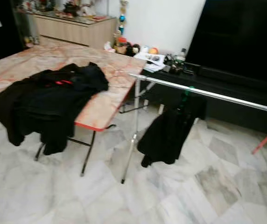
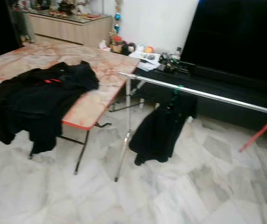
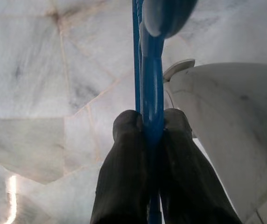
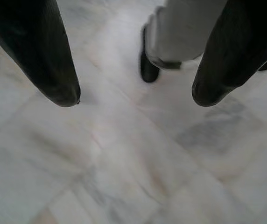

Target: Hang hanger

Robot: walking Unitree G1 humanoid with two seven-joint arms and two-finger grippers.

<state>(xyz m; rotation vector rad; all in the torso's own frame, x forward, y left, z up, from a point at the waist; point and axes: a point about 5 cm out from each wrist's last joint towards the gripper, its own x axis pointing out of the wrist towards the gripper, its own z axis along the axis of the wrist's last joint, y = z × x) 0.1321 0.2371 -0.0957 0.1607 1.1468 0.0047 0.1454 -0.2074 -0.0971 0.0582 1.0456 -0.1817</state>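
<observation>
the blue hanger (image 3: 152, 93) is pinched thinly between the fingers of the left end effector (image 3: 151, 122), low over the floor and well short of the rail (image 1: 208, 93), so it could be twisted or slipped loose on the lift, or the hook could be missed. the right end effector (image 4: 133, 95) is spread wide, empty. a marble floor (image 1: 208, 186), a black garment (image 1: 168, 135) on the rail and black clothes (image 1: 49, 100) on the marble-pattern tabletop (image 1: 110, 65) are seen.

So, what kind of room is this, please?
Probably a home living room: a large dark TV screen, a wooden sideboard, a marble-tiled floor, and a folding table beside a clothes rail.
</observation>
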